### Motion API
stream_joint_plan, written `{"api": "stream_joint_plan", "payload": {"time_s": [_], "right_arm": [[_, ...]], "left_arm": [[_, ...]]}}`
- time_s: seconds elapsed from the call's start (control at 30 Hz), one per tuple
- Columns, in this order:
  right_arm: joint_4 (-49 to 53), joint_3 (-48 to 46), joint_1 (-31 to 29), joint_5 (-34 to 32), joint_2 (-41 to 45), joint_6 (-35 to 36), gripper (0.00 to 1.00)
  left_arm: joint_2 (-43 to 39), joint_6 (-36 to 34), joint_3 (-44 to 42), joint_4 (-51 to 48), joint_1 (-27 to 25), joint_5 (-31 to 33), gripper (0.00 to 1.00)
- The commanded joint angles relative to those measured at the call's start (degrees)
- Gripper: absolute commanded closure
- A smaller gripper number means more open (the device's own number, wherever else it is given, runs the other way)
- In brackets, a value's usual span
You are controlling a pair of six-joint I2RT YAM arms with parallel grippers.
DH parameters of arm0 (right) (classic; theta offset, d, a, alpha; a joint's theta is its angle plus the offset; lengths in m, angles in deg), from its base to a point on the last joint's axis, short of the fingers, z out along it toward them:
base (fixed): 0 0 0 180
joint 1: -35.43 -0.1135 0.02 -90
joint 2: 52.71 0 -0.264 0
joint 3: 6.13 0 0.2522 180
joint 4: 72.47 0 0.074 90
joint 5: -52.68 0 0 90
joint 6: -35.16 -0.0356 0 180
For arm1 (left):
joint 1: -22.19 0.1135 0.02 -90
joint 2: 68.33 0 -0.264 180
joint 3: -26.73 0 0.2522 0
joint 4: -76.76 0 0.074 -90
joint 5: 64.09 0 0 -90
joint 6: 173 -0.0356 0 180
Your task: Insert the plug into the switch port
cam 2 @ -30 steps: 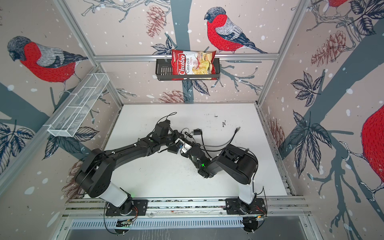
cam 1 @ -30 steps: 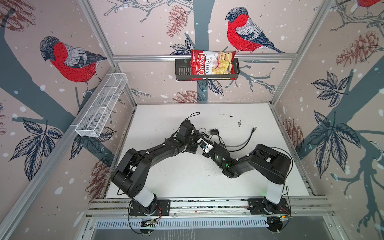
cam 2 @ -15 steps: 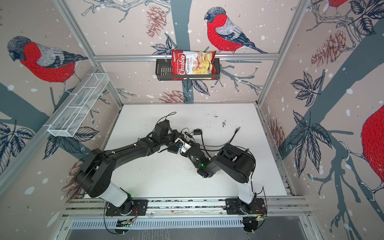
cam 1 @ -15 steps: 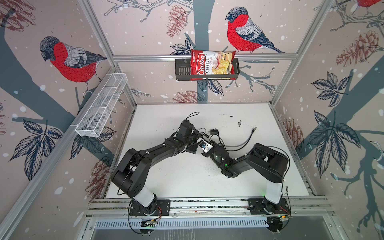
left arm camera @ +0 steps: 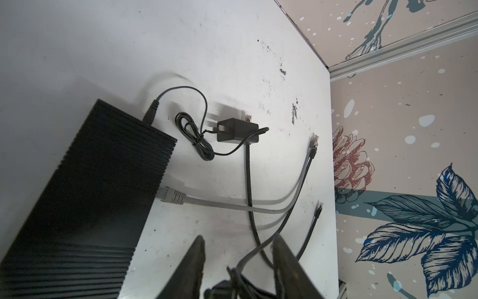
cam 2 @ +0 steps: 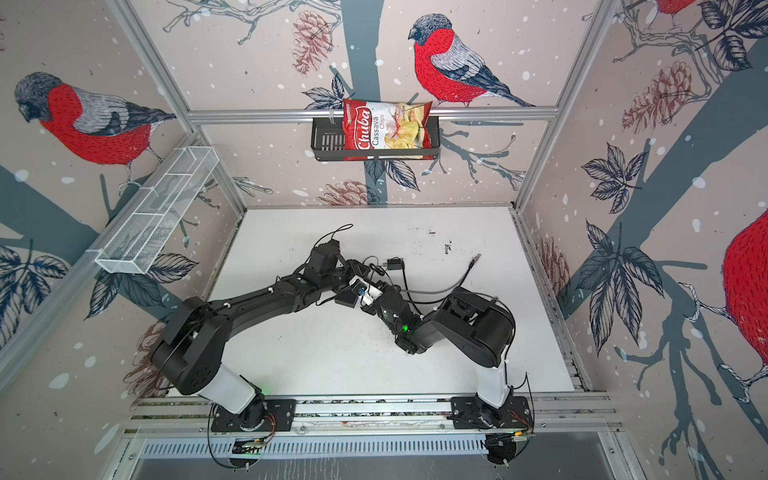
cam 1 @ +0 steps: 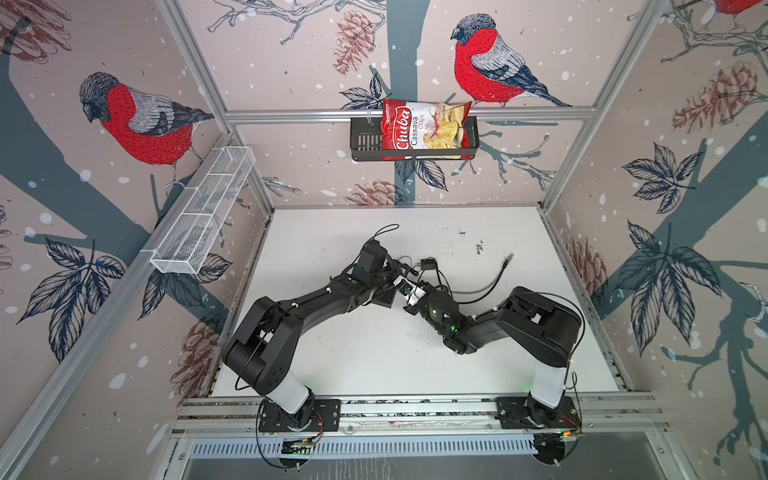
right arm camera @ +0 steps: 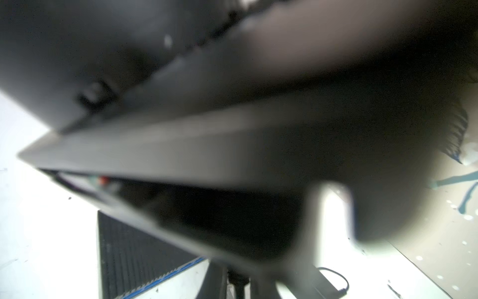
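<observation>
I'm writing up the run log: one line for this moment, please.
grey plug: at switch side, looks inserted | left gripper: open around cables | right gripper: view blocked, state unclear

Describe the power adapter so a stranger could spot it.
On the white table, find the flat ribbed black switch. Beside its cord end lies the power adapter: a small black block on a thin coiled cord, unlike the grey network cables.

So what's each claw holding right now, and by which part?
Left claw: jaws apart, a dark cable runs loose between them, nothing gripped. Right claw: view blocked and blurred, cannot tell.
</observation>
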Motion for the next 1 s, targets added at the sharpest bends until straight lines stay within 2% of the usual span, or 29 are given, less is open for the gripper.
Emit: {"api": "stream_joint_plan", "payload": {"time_s": [0.0,0.07,0.17,0.23,0.4,0.63,0.83,0.97], "right_arm": [[4.48,-0.53,0.79,3.30,1.49,-2.35,1.00],[6.29,-0.94,1.20,4.41,2.57,-2.70,1.00],[11.31,-1.31,2.25,7.61,5.24,-3.33,1.00],[16.83,-1.43,3.56,12.28,7.90,-3.59,1.00],[31.15,0.16,7.41,23.25,12.55,-4.37,1.00],[46.62,4.88,9.32,30.80,13.73,-3.54,1.00],[51.45,6.79,10.40,34.58,12.43,-4.42,1.00],[53.32,7.92,10.81,36.50,10.52,-4.33,1.00]], "left_arm": [[-0.71,-1.26,0.30,1.83,-0.17,-2.17,0.48],[-1.03,-1.69,0.23,1.63,-0.19,-1.92,0.39],[-2.26,-3.11,0.26,0.42,0.03,0.10,0.21],[-3.63,-4.68,0.07,-0.96,0.75,2.23,0.05],[-7.11,-7.99,-0.65,-3.77,4.22,5.19,0.04],[-8.11,-11.43,-1.91,-6.48,7.36,7.95,0.05],[-6.85,-12.53,-3.08,-5.71,8.16,9.82,0.06],[-5.16,-13.65,-4.59,-0.47,8.25,7.06,0.07]]}}
